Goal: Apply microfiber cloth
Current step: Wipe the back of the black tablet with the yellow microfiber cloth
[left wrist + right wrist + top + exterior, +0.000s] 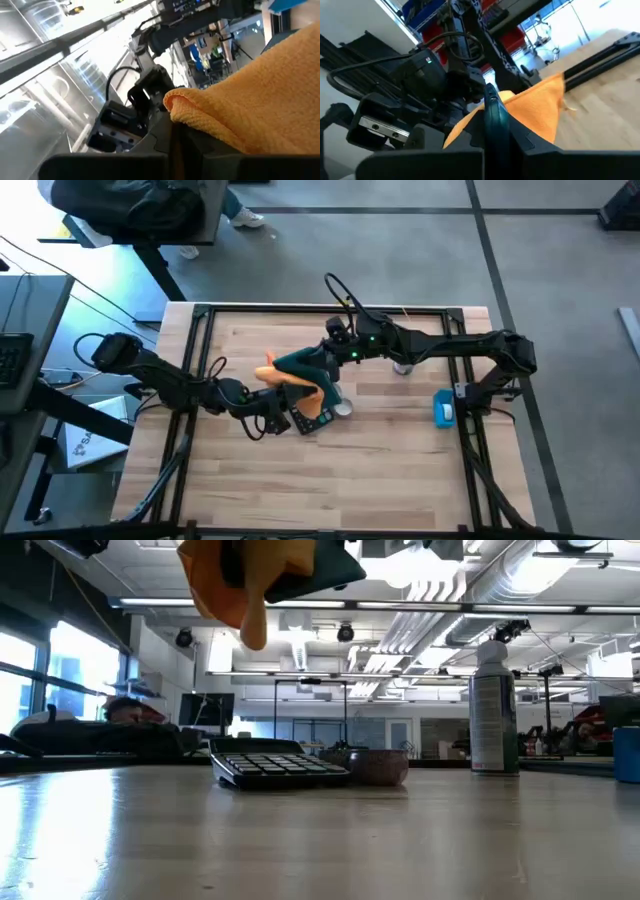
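Note:
The orange microfiber cloth (290, 383) (225, 585) hangs in the air above the table's middle, over a black calculator (305, 423) (275, 765) that lies flat on the wood. My left gripper (280, 402) comes from the left and is shut on the cloth. My right gripper (322, 362) reaches in from the right and is shut on a dark teal flat thing (300, 364) (315, 570) that lies against the cloth. What the teal thing is I cannot tell. My left gripper has the cloth (260, 100) bunched between its fingers, and a rolled fold (175, 102) sticks out past them. The cloth covers the place of contact. It is lifted clear of the table and hangs slack. My right gripper pinches the teal thing's thin edge (494, 117) between its two fingers, and that thing stands edge-on, clear of the table, with the orange cloth (535, 107) right behind it.
A small bowl (343, 409) (380, 766) sits just right of the calculator. A spray can (403, 366) (493, 705) stands upright farther right, and a small blue object (443, 408) lies near the right edge. Bare wood spreads along the near side.

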